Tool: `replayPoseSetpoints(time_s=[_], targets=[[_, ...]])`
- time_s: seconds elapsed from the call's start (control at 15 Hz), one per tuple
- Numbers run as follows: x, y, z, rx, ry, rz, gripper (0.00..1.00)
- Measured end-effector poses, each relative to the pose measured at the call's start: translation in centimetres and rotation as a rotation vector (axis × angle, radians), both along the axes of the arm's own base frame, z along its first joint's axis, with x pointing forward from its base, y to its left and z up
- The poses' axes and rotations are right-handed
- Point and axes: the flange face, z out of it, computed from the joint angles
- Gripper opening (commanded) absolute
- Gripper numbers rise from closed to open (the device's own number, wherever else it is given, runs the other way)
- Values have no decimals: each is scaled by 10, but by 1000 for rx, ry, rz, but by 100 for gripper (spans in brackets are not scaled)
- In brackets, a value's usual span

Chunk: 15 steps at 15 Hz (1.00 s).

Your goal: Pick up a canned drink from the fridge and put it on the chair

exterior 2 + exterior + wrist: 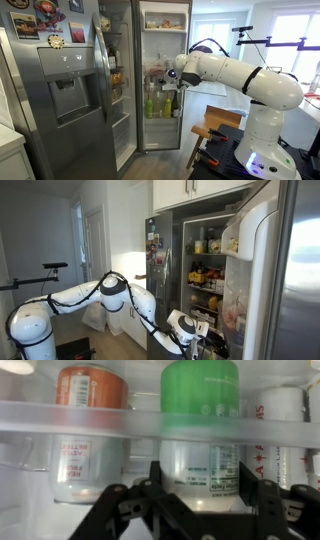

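End effector [190,498] straddles green can [200,405].

**A:** What escapes you around the fridge [40,110]?

**B:** In the wrist view, a frosted shelf rail [40,418] inside the fridge smears the middles of the orange-topped can [90,385] and the green-topped can [200,385]. Their print is mostly unreadable. The white can [285,425] is cut off by the frame.

**A:** And your gripper [190,500]?

**B:** It's dark and blurred, and the frame crops its lower part. In both exterior views, the things on the fridge's shelves are too small to name.
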Motion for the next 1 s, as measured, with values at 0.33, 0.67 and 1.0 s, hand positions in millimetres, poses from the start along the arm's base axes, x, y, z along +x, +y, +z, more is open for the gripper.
replayPoseSetpoints(time_s=[0.33, 0.67, 1.0], targets=[[2, 9, 0, 2, 2, 4, 47], [2, 12, 1, 5, 2, 1, 47], [1, 15, 1, 7, 3, -1, 93]])
